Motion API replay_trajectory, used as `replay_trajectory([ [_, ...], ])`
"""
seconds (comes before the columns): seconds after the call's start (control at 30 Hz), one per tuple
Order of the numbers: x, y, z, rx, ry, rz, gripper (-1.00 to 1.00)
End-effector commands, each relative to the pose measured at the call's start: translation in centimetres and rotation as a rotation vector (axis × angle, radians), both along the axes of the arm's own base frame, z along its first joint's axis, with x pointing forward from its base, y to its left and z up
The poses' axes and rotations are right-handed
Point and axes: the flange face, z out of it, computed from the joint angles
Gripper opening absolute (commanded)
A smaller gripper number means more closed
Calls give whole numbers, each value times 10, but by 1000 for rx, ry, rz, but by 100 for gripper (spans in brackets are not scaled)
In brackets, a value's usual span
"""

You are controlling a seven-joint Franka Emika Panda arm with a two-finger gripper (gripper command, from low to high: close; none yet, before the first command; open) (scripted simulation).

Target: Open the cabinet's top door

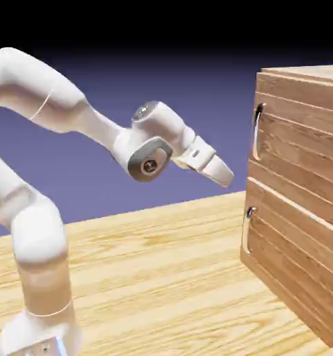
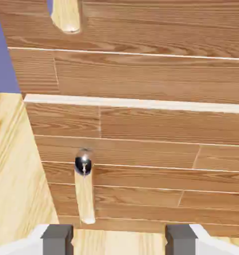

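The cabinet (image 1: 297, 198) looks like light-brown wood, its planks streaked with darker grain and its surface fairly matt. The top door (image 1: 301, 135) shows the same grained wood, with thin pale lines between the planks. Its handle (image 1: 257, 132) looks like smooth, shiny silver metal, and the lower handle (image 2: 85, 187) has a mirror-like, glossy finish. The table (image 1: 148, 271) looks like pale yellow wood with wavy grain. The arm (image 1: 40, 229) has a smooth, glossy white shell that resembles plastic. The fingertips (image 2: 58, 239) look dark grey and matt.
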Motion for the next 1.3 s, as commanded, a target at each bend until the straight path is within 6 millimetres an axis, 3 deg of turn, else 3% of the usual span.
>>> replay_trajectory([
  [0.0,4,-4,-14,30,43,-15,0],
  [0.2,14,-23,-104,167,293,-122,0],
  [0.4,3,-43,-187,236,507,-259,0],
  [0.57,-16,-65,-241,246,631,-394,0],
  [0.7,-32,-86,-269,227,683,-507,0],
  [0.83,-45,-110,-284,190,686,-616,0],
  [0.97,-52,-134,-285,140,638,-711,0],
  [1.1,-49,-155,-272,84,540,-780,0],
  [1.27,-34,-171,-238,14,356,-816,0],
])
